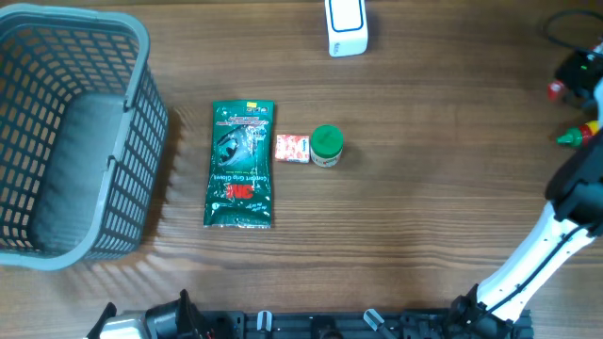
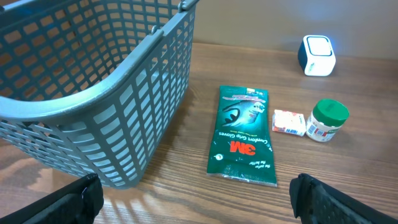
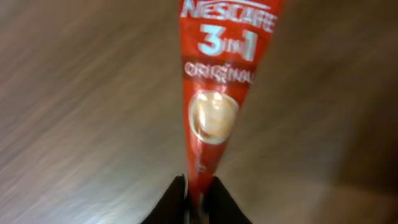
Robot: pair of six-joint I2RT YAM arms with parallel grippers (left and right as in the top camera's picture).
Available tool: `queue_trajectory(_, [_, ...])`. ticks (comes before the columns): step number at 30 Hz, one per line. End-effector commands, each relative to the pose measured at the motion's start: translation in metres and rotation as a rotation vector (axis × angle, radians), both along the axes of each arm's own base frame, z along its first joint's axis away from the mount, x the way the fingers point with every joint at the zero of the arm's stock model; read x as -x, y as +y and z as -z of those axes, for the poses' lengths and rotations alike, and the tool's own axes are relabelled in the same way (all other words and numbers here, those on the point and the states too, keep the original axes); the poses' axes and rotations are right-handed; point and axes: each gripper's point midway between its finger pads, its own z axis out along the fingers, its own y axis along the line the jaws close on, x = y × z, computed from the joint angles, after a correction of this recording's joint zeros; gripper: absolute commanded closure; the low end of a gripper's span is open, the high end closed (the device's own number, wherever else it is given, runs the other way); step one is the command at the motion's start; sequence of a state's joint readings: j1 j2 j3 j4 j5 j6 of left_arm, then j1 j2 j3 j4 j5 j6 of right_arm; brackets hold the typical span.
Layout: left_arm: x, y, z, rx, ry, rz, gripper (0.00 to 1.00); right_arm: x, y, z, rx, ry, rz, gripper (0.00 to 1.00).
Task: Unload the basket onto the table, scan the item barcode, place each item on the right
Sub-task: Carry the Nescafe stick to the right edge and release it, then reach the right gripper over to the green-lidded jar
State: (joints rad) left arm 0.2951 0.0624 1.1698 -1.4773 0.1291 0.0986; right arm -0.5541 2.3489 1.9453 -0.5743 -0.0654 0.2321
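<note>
Grey mesh basket [image 1: 75,141] at left of wooden tabletop [image 1: 424,207]; near it green glove packet [image 1: 241,165], small red-white box [image 1: 292,148], green-lidded jar [image 1: 326,146] just beside.

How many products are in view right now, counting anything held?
4. Glove pack, box and jar lie in a row right of the basket; the sachet is pinched in the right gripper. Colourful bits at the overhead view's right edge are unclear.
</note>
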Motion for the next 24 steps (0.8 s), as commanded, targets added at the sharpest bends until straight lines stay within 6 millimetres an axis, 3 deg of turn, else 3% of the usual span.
queue_trajectory(1, [0.000, -0.002, -0.001, 0.004, -0.010, 0.007, 0.00, 0.021, -0.014, 0.030, -0.019, 0.075, 0.053, 0.73])
queue_trajectory(2, [0.000, -0.002, -0.001, 0.004, -0.010, 0.007, 0.00, 0.025, -0.018, 0.029, -0.020, 0.081, 0.064, 0.29])
queue_trajectory(3, [0.000, -0.002, -0.001, 0.004, -0.010, 0.007, 0.00, 0.028, -0.019, 0.026, -0.030, 0.085, 0.076, 0.04])
queue_trajectory(4, [0.000, -0.002, -0.001, 0.004, -0.010, 0.007, 0.00, 0.030, -0.020, 0.020, -0.039, 0.083, 0.095, 0.00])
queue_trajectory(7, [0.000, -0.002, -0.001, 0.004, -0.010, 0.007, 0.00, 0.029, -0.012, -0.009, -0.079, 0.040, 0.124, 0.00])
queue_trajectory(9, [0.000, -0.002, -0.001, 0.004, -0.010, 0.007, 0.00, 0.027, 0.010, -0.035, -0.162, -0.009, 0.109, 0.00])
queue_trajectory(11, [0.000, -0.002, -0.001, 0.004, -0.010, 0.007, 0.00, 0.031, 0.044, -0.055, -0.317, -0.028, 0.121, 0.00])
queue_trajectory(14, [0.000, -0.002, -0.001, 0.004, -0.010, 0.008, 0.00, 0.050, 0.106, -0.061, -0.637, 0.060, 0.254, 0.00])
queue_trajectory(15, [0.000, -0.002, -0.001, 0.004, -0.010, 0.007, 0.00, 0.061, 0.145, -0.064, -0.854, 0.141, 0.329, 0.00])
queue_trajectory(17, [0.000, -0.002, -0.001, 0.004, -0.010, 0.007, 0.00, 0.077, 0.192, -0.071, -1.048, 0.262, 0.337, 0.00])
queue_trajectory(20, [0.000, -0.002, -0.001, 0.004, -0.010, 0.007, 0.00, 0.089, 0.229, -0.074, -1.097, 0.373, 0.314, 0.00])
queue_trajectory(21, [0.000, -0.002, -0.001, 0.004, -0.010, 0.007, 0.00, 0.093, 0.253, -0.076, -1.107, 0.431, 0.283, 0.00])
queue_trajectory(24, [0.000, -0.002, -0.001, 0.004, -0.010, 0.007, 0.00, 0.096, 0.298, -0.077, -1.077, 0.506, 0.162, 0.00])
